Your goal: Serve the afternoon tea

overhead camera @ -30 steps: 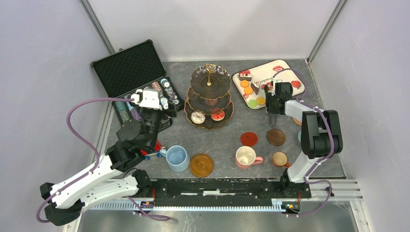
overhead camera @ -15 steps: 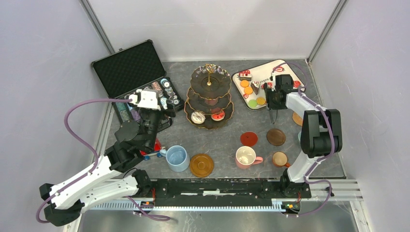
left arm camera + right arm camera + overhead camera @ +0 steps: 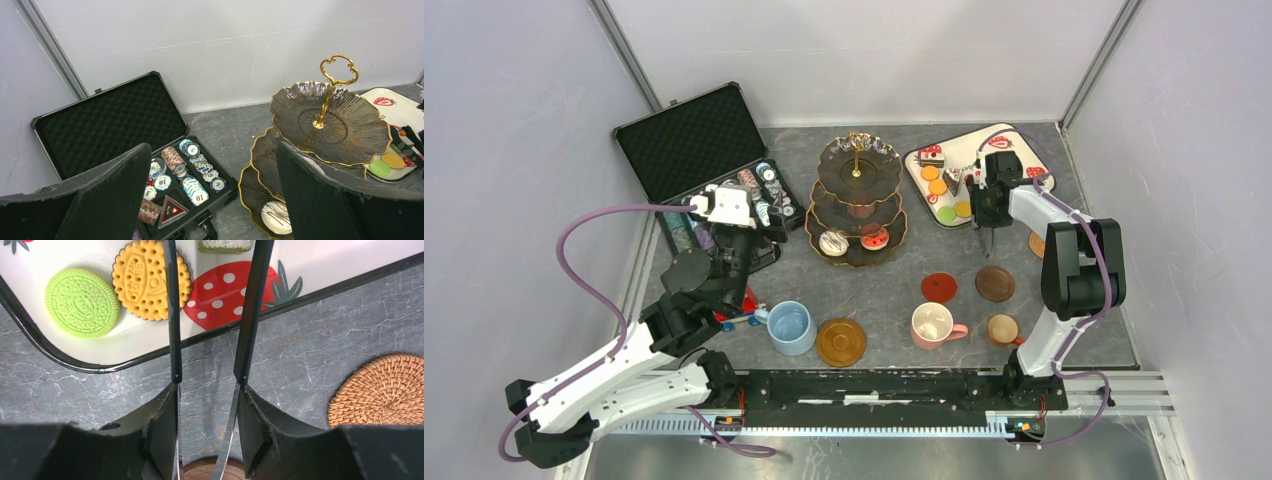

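Tongs (image 3: 172,315) sit clamped in R tool (image 3: 206,405), arms apart, one over orange cookie (image 3: 151,280) on tray (image 3: 310,270). L tool (image 3: 212,147) is wide apart near stand (image 3: 350,135).

Looks down from above and behind the arm bases over the whole table (image 3: 884,295). From left wrist, faces low across toward case (image 3: 110,120) and stand (image 3: 345,125). From right wrist, stares straight down along tongs (image 3: 172,315), close on tray (image 3: 320,260) edge. Shares stand and tray with overhead.
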Tool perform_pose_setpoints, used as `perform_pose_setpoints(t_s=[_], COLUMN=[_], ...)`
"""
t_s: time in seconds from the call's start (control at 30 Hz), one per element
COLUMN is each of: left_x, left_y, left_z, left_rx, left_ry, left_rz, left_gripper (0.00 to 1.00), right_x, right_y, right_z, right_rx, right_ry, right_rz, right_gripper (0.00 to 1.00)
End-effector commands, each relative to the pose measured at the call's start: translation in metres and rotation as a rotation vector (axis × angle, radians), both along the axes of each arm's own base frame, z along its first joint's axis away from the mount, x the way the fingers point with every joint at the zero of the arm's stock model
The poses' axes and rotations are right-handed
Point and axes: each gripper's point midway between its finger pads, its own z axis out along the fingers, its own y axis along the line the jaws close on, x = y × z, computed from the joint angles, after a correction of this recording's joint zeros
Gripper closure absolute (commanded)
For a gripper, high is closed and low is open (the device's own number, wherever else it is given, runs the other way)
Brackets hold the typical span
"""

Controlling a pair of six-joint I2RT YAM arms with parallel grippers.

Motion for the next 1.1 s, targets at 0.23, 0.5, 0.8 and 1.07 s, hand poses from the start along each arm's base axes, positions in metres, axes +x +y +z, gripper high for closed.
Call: perform_pose_setpoints(t_s=[0.23,0.5,0.8,1.07], left_x=[-0.001,-0.001,-0.001,-0.002], left_y=[-0.001,0.0,-0.001,0.0], left_z=[0.008,0.009,0.009,0.009], left_rx=[-0.061,-0.064,-0.066,-0.068], left_ry=[-0.008,-0.009,-0.009,-0.01], left_rz=[-0.011,-0.012,-0.016,-0.013], left_gripper=[0.0,0.0,0.0,0.0], right_x=[0.011,0.01,0.016,0.014], right_y=[-0.006,-0.005,-0.006,-0.004], right_z=[0.02,0.019,0.009,-0.01], right_rx=[-0.036,-0.034,-0.043,-0.038], right_ry=[-0.057,-0.053,-0.098,-0.121], right_rz=[-0.013,0.003,0.014,0.026], right_gripper=[0.84,0.98,0.58,0.35])
